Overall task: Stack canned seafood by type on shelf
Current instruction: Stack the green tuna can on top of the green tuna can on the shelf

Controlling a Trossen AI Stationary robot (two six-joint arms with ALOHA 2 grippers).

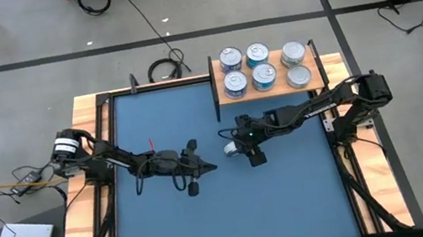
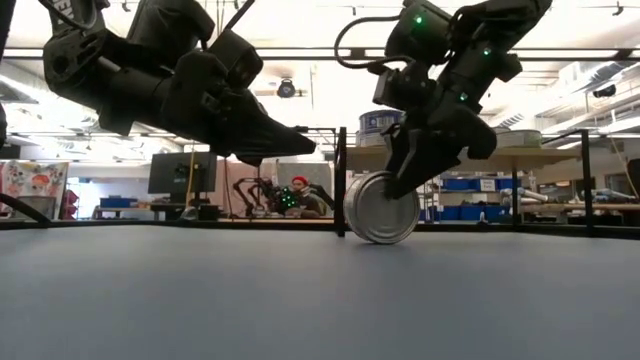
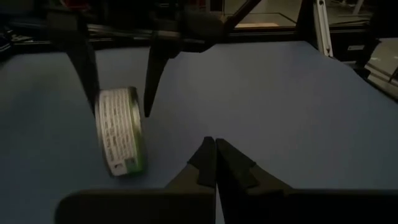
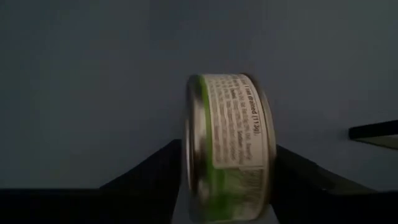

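A short round tin point(image 4: 227, 146) with a white and green side label stands on its edge at the blue mat, just in front of the shelf. My right gripper point(image 1: 232, 143) is closing on it; the low view shows that tin point(image 2: 382, 207) under the fingers. My left gripper point(image 3: 216, 155) is shut and empty, hovering above the mat a short way to the tin's left point(image 1: 205, 168). The shelf point(image 1: 275, 91), a light wooden board with black posts, sits at the mat's far right and carries several tins point(image 1: 258, 54) upright in two rows. My right gripper has the tin between its two fingers point(image 3: 152, 81), one at each flat end face point(image 3: 138, 115). The fingers come from above, pointing down, and reach over the upper half. The tin stands on edge with its label side point(image 4: 239, 124) facing up; whether its lower rim point(image 2: 382, 241) touches the mat, I cannot tell.
Blue mat point(image 1: 292, 199) framed by wooden strips and black rails; wide free room on its near half. A black shelf post point(image 2: 341, 180) stands just beside the tin. Cables point(image 1: 165, 66) lie on the floor beyond the far edge. A person point(image 2: 300, 195) sits far behind the table.
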